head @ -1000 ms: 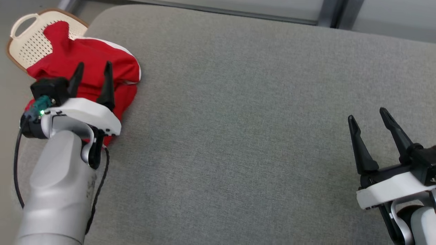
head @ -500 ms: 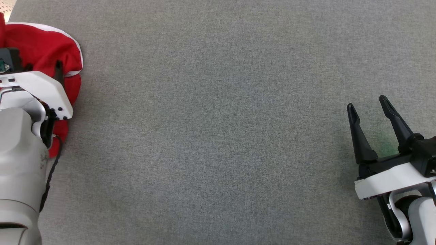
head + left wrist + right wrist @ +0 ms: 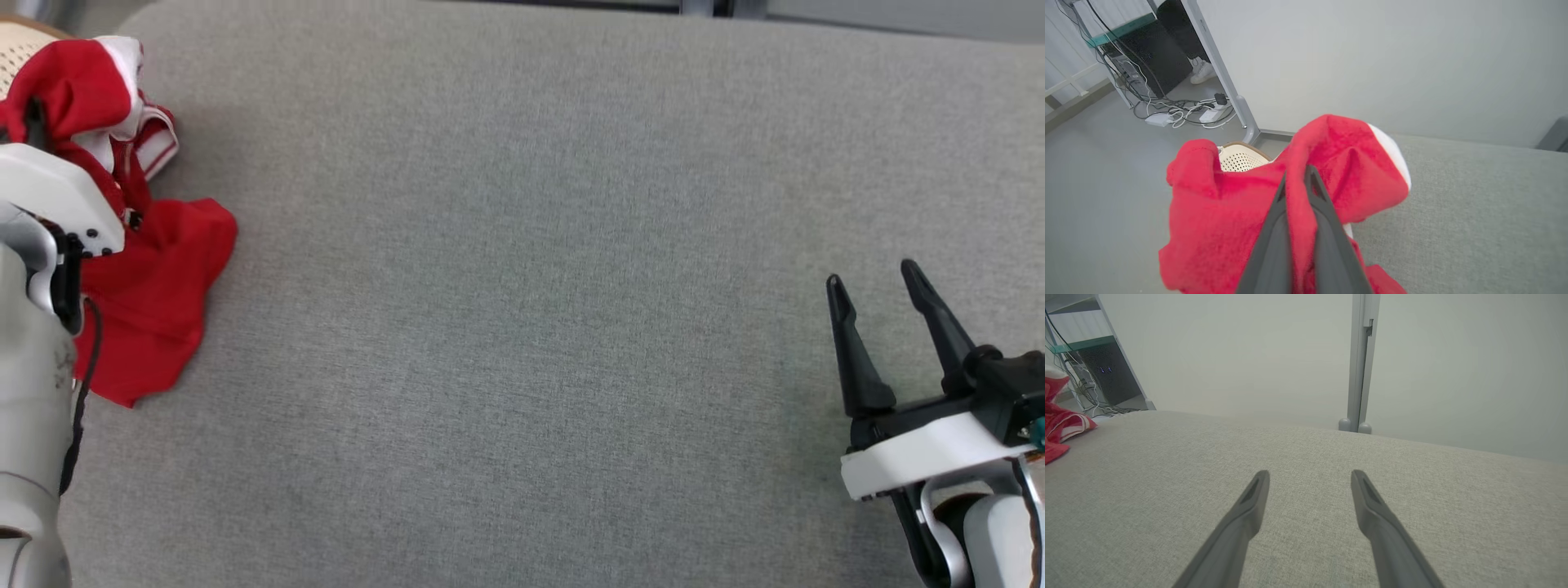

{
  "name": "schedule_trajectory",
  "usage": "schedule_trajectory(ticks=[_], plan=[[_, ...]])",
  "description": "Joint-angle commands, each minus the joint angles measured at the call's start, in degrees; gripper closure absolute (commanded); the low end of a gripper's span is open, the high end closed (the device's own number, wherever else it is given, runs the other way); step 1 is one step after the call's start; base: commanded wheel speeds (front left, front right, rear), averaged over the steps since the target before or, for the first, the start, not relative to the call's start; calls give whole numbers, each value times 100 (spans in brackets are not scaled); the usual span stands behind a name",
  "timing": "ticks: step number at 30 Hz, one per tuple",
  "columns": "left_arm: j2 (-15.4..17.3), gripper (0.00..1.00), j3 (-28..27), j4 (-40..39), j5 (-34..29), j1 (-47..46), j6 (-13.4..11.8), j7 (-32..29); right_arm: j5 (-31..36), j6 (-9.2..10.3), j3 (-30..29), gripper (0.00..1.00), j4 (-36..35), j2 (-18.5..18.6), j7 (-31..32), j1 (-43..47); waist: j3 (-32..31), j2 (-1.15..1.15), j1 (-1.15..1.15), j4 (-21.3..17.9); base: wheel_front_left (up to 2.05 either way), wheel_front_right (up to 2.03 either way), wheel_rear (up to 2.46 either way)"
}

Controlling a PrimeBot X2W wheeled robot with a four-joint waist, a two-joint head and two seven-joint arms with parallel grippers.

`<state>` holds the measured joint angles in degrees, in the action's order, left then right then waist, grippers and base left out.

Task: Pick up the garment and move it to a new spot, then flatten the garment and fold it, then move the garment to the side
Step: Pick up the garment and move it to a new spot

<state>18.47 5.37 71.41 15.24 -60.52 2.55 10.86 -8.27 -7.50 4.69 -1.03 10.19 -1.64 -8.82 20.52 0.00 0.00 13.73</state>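
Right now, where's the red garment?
Far left of the head view, at the left edge of the grey surface: the red garment is pinched in the left gripper, just in front of the cream basket.

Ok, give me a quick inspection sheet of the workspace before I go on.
Surface: grey fabric pad, smooth.
Job's things: red garment, bunched at the pad's left edge, one fold raised.
Clutter: cream perforated basket behind the garment.
Grippers: left gripper shut on the garment; right gripper open over the pad, holding nothing.
Cables: tangle on the floor by a dark cabinet; black cable along the left forearm.
Surroundings: pale wall panels, metal post.
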Motion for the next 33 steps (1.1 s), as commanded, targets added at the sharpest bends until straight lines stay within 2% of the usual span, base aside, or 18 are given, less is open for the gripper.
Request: schedule_trajectory(ticks=[1,3,7,13,18,19,25,30,33], plan=[[-51,100,-43,-105,61,-50,50,169,-22,2,-15,0,20,-26,-44,106,-323,0,0,12,0,0,0],[-34,100,-50,-252,89,26,102,316,0,2,-40,0,50,-75,-73,193,-529,0,0,-1,0,0,0],[-218,100,-104,-829,151,332,166,428,11,2,-110,0,58,-171,-90,379,-908,0,0,-25,0,0,0],[-486,100,-238,-2531,156,1428,158,437,-35,2,-96,0,65,-305,-120,654,-1403,0,0,-201,0,0,0],[-848,100,-22,-3902,80,2608,126,423,-89,2,-93,0,21,-396,-110,826,-1600,0,0,-483,0,0,0],[-848,100,-22,-3902,80,2608,126,423,-89,2,-93,0,21,-396,-110,826,-1600,0,0,-483,0,0,0],[-1244,100,672,-5292,-15,3671,162,-113,-111,2,4,0,-76,-438,-56,825,-1492,0,0,-1003,0,0,0],[-1449,100,1536,-5708,17,3980,317,-533,-125,2,92,0,-56,-458,-81,759,-1319,0,0,-1606,0,0,0],[-1503,100,2145,-5734,72,3848,394,-653,-123,2,67,0,-46,-469,-131,720,-1177,0,0,-1964,0,0,0]])
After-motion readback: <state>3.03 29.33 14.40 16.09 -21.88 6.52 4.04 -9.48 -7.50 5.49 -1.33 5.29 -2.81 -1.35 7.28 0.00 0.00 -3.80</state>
